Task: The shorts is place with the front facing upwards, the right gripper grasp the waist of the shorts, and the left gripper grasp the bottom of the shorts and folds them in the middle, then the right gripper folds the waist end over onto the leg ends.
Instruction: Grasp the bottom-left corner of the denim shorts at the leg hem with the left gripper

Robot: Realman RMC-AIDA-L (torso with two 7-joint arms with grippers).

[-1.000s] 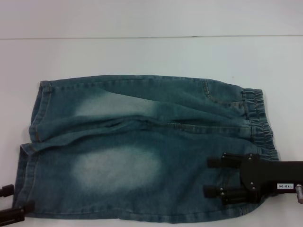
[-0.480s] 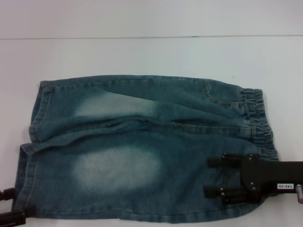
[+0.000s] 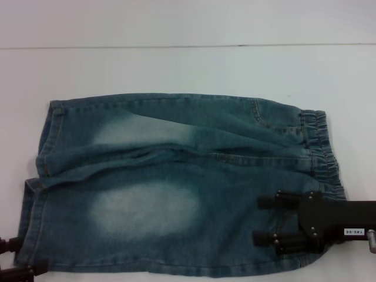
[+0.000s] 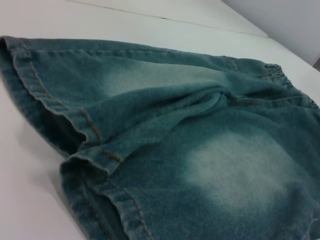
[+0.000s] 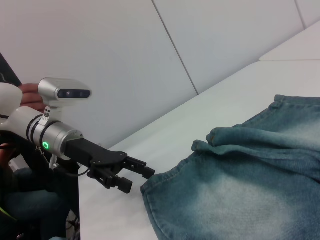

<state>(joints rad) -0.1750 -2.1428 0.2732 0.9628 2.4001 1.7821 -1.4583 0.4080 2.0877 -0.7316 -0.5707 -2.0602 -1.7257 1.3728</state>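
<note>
Denim shorts [image 3: 176, 182], blue with pale faded patches and orange-brown stitching, lie flat on a white table [image 3: 176, 64], filling the middle and lower part of the head view. Gathered elastic waistband [image 3: 320, 150]: at the right side of that frame. Hemmed leg ends [image 3: 38, 176]: at the left side, the upper leg's hem set slightly right of the lower one's; the left wrist view shows both openings [image 4: 75, 145] close up, one lying against the other. Right gripper [image 3: 265, 218]: black, with a white numbered sticker, at the lower right of the head view, over the waist end of the lower leg panel, jaws spread with the two fingers lying parallel above the cloth. Left gripper [image 3: 14, 258]: black, at the lower left corner of the head view, just beside the lower leg hem; the right wrist view shows it [image 5: 134, 175] with its fingers parted, tips close to the corner of the hem, contact not clear.
</note>
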